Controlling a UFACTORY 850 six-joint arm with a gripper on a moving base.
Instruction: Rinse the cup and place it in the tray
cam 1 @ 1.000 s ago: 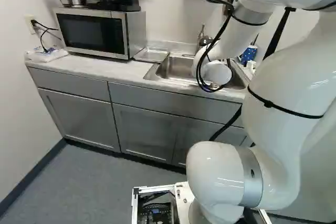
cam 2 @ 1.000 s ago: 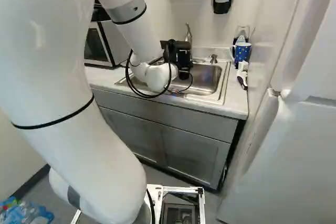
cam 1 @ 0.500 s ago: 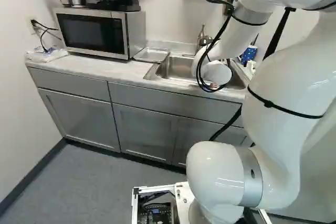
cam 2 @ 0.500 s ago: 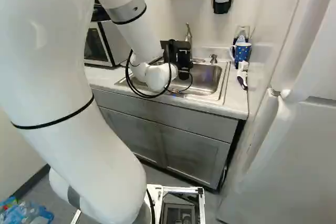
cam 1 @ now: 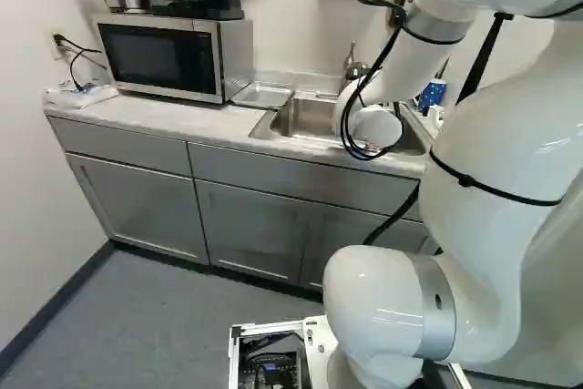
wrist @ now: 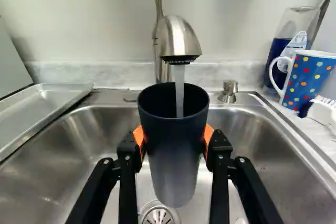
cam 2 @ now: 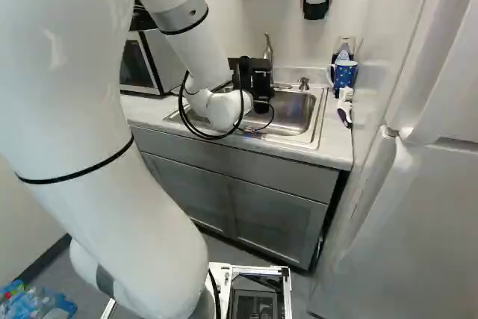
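Your fingers (wrist: 218, 148) stand partly open, spread around the dark cup (wrist: 173, 156) and gripping both sides. It's mouth-up over the sink (wrist: 262, 145), under the faucet's (wrist: 178, 35) running water (wrist: 179, 98). You have room between the cup and both side walls; the tray (wrist: 80, 93) lies beyond one, the spotted mug (wrist: 310, 77) beyond the other.

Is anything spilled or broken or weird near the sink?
No, nothing stands out. The water runs from the tap straight into the cup, held between the fingers over the sink. The tray lies beside the sink, and the spotted mug stands upright. I see no spill or crack.
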